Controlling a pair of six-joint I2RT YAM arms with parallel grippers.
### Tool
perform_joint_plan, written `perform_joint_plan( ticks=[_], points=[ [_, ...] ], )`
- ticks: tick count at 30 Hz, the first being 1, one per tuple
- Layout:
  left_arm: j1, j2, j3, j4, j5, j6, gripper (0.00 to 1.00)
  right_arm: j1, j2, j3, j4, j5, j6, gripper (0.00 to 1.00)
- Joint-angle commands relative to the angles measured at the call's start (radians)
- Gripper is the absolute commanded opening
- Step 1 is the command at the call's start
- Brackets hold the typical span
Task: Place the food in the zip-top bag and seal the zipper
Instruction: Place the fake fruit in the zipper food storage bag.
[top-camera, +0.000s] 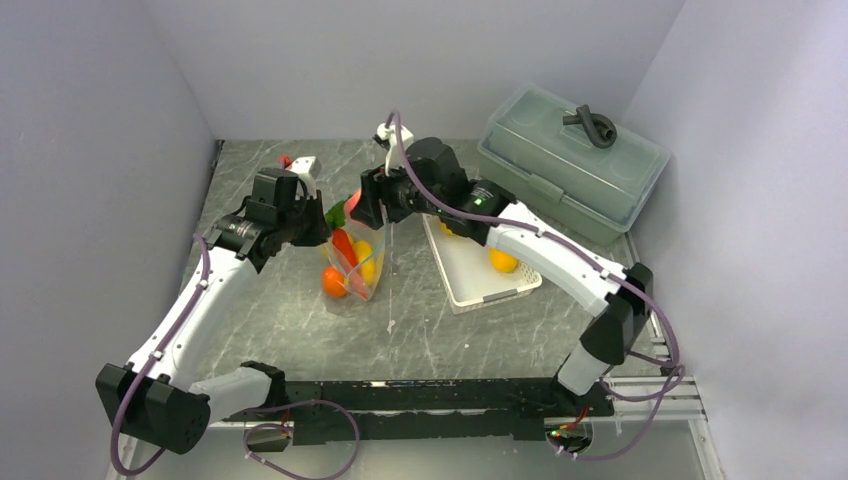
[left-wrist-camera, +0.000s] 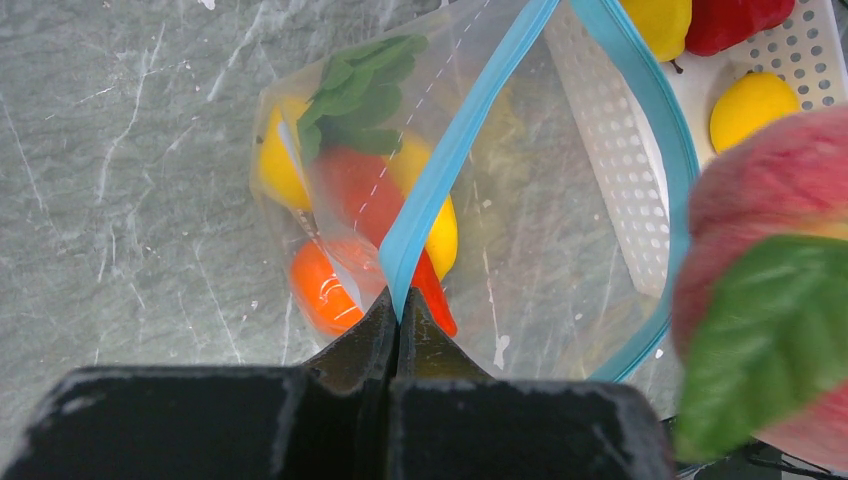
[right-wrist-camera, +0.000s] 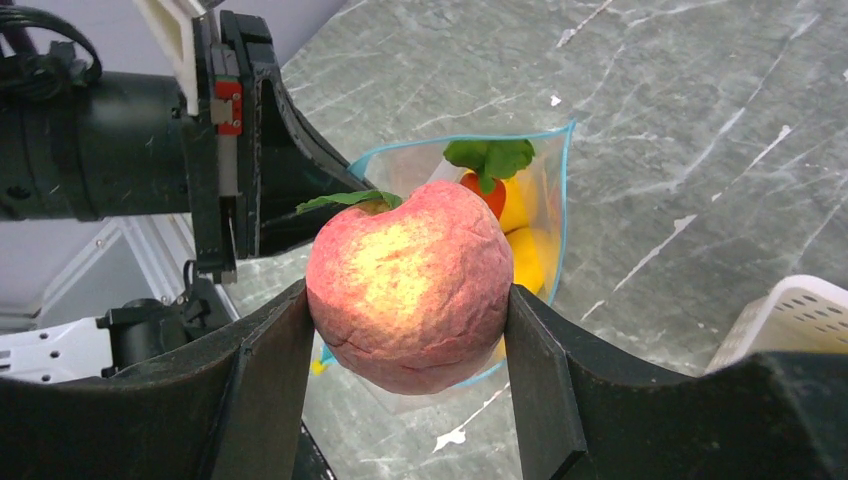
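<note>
The clear zip-top bag (top-camera: 355, 268) hangs upright above the table with its mouth held open. My left gripper (left-wrist-camera: 400, 305) is shut on the near side of the teal zipper (left-wrist-camera: 440, 170). Through the plastic I see a carrot (left-wrist-camera: 370, 200) with green leaves, an orange (left-wrist-camera: 325, 285) and lemons (left-wrist-camera: 275, 160). My right gripper (right-wrist-camera: 408, 310) is shut on a pinkish peach (right-wrist-camera: 405, 280) with a green leaf. It holds the peach just above and beside the bag's mouth (right-wrist-camera: 540, 190). From above, the peach (top-camera: 352, 203) sits right by the left gripper (top-camera: 318, 232).
A white slotted basket (top-camera: 478, 285) lies right of the bag, holding a lemon (top-camera: 503, 261), more yellow fruit and a red pepper (left-wrist-camera: 735, 20). A grey-green lidded box (top-camera: 572, 165) stands at the back right. Walls close in on three sides.
</note>
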Motion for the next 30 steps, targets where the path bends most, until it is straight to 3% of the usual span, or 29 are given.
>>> perform_joint_plan(
  ticks=[1, 17, 23, 30],
  points=[
    [-0.003, -0.030, -0.003, 0.031, 0.011, 0.009, 0.00, 0.011, 0.060, 0.099, -0.024, 0.033, -0.021, 0.22],
    [-0.003, -0.037, -0.004, 0.033, 0.018, 0.008, 0.00, 0.027, 0.275, 0.262, -0.156, 0.150, -0.018, 0.25],
    [-0.003, -0.035, -0.004, 0.032, 0.023, 0.009, 0.00, 0.033, 0.333, 0.316, -0.193, 0.206, -0.013, 0.34],
    [-0.003, -0.034, -0.003, 0.033, 0.023, 0.011, 0.00, 0.033, 0.366, 0.338, -0.208, 0.252, -0.007, 0.52]
  ],
)
